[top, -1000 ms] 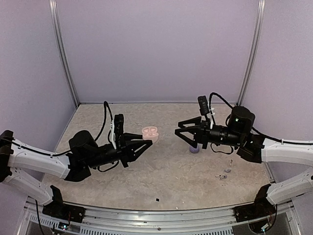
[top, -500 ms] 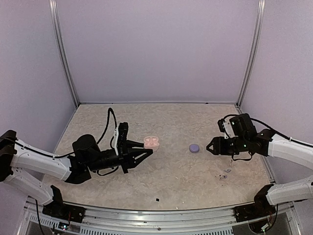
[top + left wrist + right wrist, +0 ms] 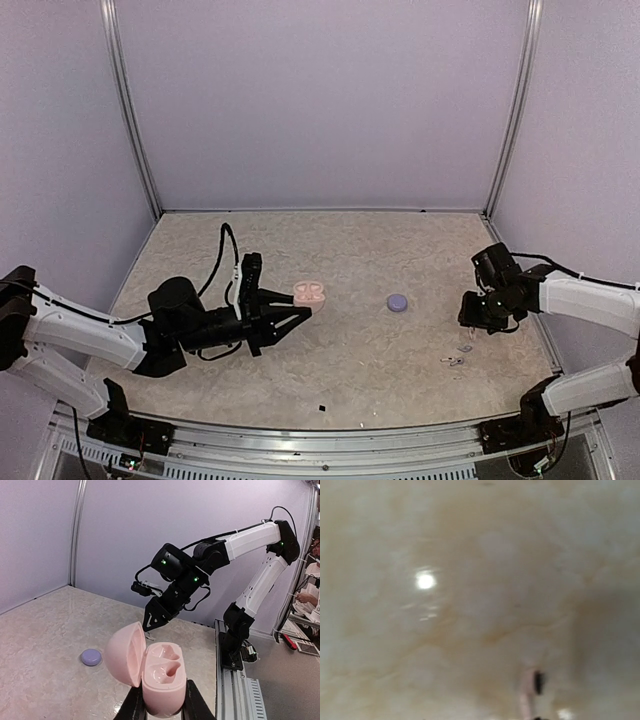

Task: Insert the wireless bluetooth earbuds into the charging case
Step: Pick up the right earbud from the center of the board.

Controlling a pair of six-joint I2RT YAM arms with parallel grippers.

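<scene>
While the left gripper's (image 3: pixel 299 306) fingers (image 3: pixel 135 708) clamp the base of the pink charging case (image 3: pixel 161 676), its lid swung open and two empty sockets showing, the right gripper (image 3: pixel 477 320) points down at the table (image 3: pixel 350 385); its fingers are partly open. A few tiny earbuds (image 3: pixel 464 349) lie on the table just beside it, well apart from the case. A lilac disc (image 3: pixel 398 302) sits between the arms.

The right fingers (image 3: pixel 470 320) swing away from the lilac case (image 3: pixel 398 302) to hover near the earbuds (image 3: pixel 460 352) on the right; the pink charging case (image 3: pixel 312 291) in the left fingers (image 3: pixel 191 705) shifts slightly nearer
</scene>
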